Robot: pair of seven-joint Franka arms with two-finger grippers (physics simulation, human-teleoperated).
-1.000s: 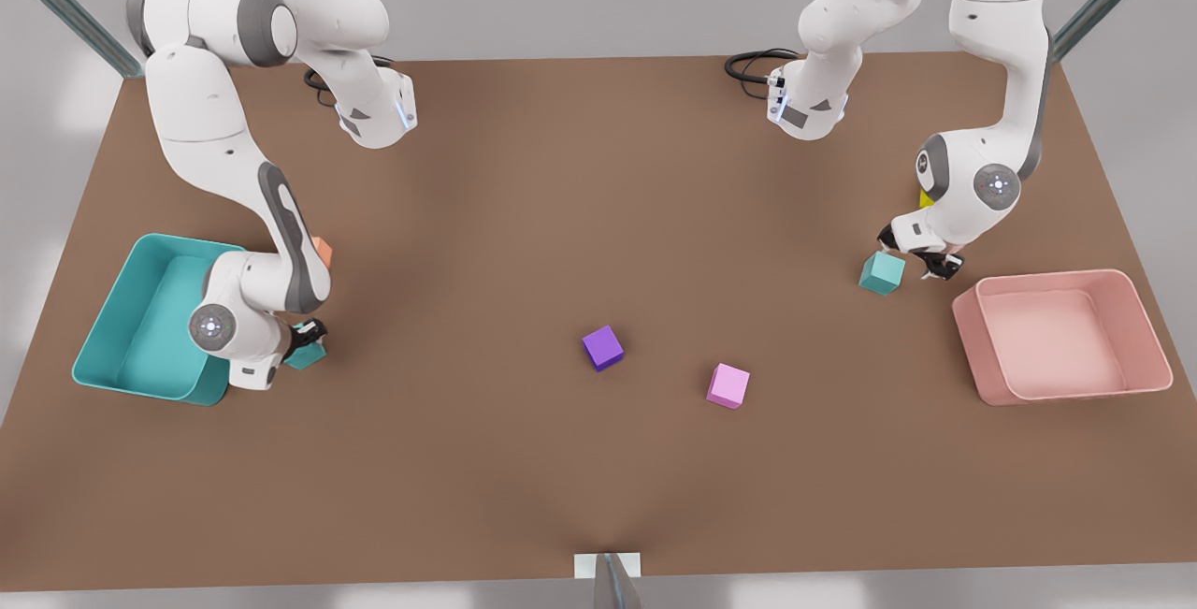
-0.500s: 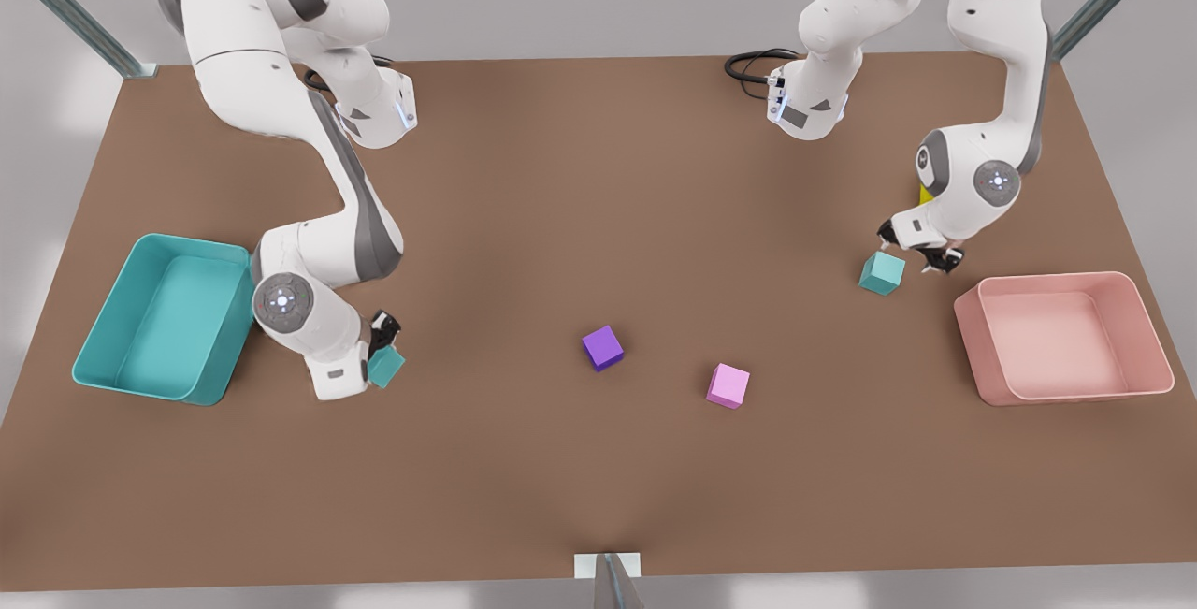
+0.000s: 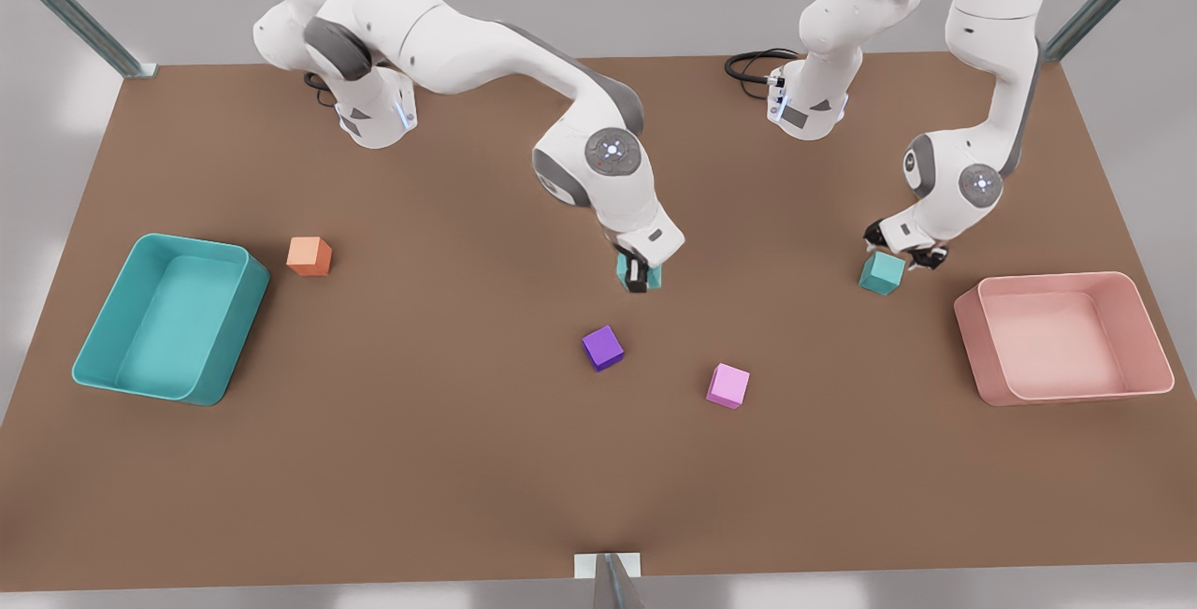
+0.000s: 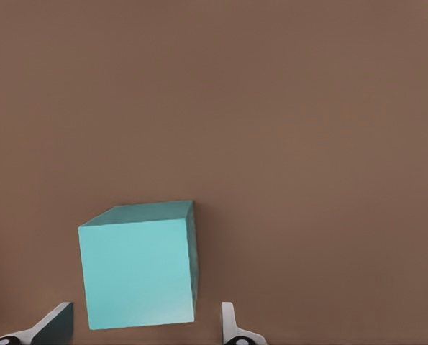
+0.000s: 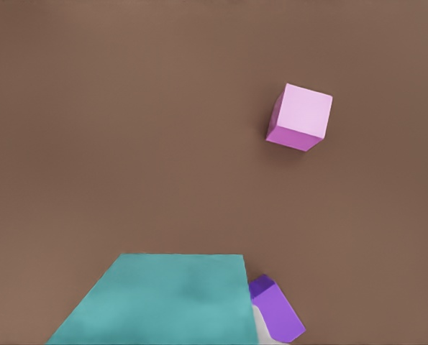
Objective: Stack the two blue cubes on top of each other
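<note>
One blue cube (image 3: pixel 654 278) is in my right gripper (image 3: pixel 639 276), which is shut on it over the middle of the table. The right wrist view has this cube (image 5: pixel 156 302) close up. The other blue cube (image 3: pixel 881 273) lies on the table on the front view's right, beside the pink bin. My left gripper (image 3: pixel 901 248) hovers just behind and above it, open. In the left wrist view its fingertips (image 4: pixel 231 325) stand apart on either side of that cube (image 4: pixel 138 273), and the left gripper (image 4: pixel 142 330) holds nothing.
A purple cube (image 3: pixel 602 347) and a pink cube (image 3: pixel 728 385) lie just in front of the held cube. An orange cube (image 3: pixel 309 255) sits near the teal bin (image 3: pixel 93 347) on the front view's left. The pink bin (image 3: pixel 973 347) stands on the right.
My right gripper has carried its blue cube from beside the teal bin to the table's middle, uncovering the orange cube. My left gripper has edged a little closer over the other blue cube.
</note>
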